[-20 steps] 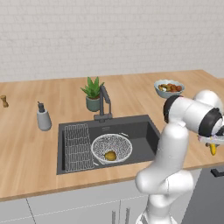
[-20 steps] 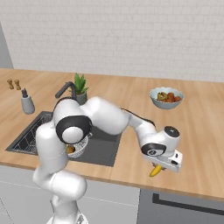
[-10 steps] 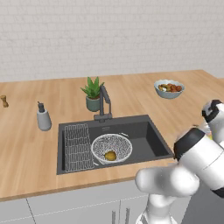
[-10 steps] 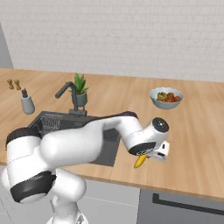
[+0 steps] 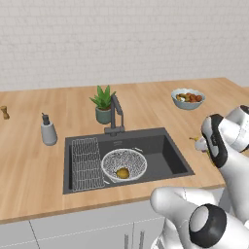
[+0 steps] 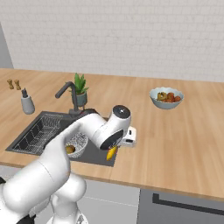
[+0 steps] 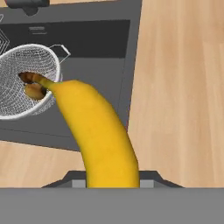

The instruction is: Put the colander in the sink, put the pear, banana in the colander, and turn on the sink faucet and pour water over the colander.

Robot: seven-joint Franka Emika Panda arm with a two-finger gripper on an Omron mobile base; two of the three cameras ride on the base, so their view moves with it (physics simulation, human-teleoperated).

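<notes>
Jaws: gripper [image 6: 114,150] closed on one banana [image 7: 97,129], held over the counter just right of the sink [image 5: 168,158].
Colander [image 5: 123,164]: one, in sink, holding one pear [image 5: 122,173].
Surroundings: one faucet [image 5: 116,112], potted plant [image 5: 102,103], soap dispenser [image 5: 47,131], fruit bowl [image 5: 187,98].
Obstructions: arm hides part of the sink in right base view.

— That banana [image 7: 98,131] in the gripper [image 6: 114,151]: bright yellow, dark brown tip?

— Yes. Beyond it, the colander [image 5: 123,164] is silver-white mesh, the pear [image 5: 122,173] inside yellow-brown, the sink [image 5: 165,153] dark grey, ribbed rack [image 5: 86,163] beside.
</notes>
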